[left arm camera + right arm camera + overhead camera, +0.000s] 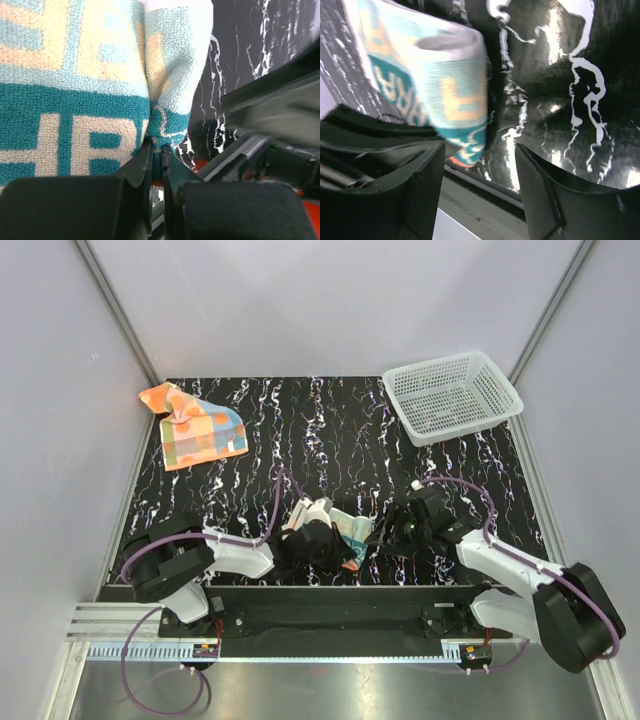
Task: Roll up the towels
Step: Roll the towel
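Plainly, we found the left gripper [156, 150] clenched on the cream towel [75, 100] — its two dark fingers [136, 174] were pinched together on a fold of teal-and-cream terry, and the cloth bulged up on either side of the pinch. In the overhead view that towel lay bunched at the near middle of the black marbled table [330, 440], between the two arms, with part of it hidden under the left arm's wrist. We saw the right gripper [479, 152] just beside the towel on its right, released, its fingers spread apart with no grip on the cloth. Through its wrist camera a curled edge of the towel, showing orange letters on teal, hung down toward the gap, nearer the finger on the left of that picture. Whether the cloth touched that finger we could not tell. The orange towel [192, 426], patched in blue, green and yellow, lay loose and partly folded over at the far left corner of the table — well apart from both grippers. A white mesh basket [452, 397] stood at the far right corner.
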`<action>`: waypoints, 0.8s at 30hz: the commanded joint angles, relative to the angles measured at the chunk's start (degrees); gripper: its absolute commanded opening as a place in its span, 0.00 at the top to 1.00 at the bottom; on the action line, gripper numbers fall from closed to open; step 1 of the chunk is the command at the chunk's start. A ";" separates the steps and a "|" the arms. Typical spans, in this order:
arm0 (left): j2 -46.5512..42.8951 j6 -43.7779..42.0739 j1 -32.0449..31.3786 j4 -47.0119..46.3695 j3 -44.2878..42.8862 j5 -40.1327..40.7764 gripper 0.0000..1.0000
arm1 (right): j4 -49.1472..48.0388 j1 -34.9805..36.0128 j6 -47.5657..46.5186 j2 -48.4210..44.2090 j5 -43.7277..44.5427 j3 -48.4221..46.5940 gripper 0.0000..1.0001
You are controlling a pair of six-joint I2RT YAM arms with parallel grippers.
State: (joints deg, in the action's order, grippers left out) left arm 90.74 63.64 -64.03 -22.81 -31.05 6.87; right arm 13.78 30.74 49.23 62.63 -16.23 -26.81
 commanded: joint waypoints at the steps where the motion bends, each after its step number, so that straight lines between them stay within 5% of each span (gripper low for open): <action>1: -1.18 4.12 1.45 -3.73 1.95 -4.06 1.00 | -15.43 0.11 4.11 3.97 -4.69 3.33 0.35; 13: 2.77 8.52 4.44 -12.17 5.56 -10.39 1.00 | -32.23 0.81 6.13 15.40 -6.53 6.77 0.37; 20: 6.29 10.02 5.67 -17.80 6.17 -13.55 1.00 | -40.23 3.70 7.89 19.81 -6.97 8.61 0.63; 24: 4.81 7.13 5.76 -14.21 4.95 -13.12 1.00 | -37.00 4.06 7.81 17.71 -6.19 8.27 0.88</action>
State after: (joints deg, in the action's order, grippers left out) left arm 95.77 73.21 -58.37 -37.98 -25.63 -5.61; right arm -22.83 33.28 56.66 81.62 -21.85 -18.59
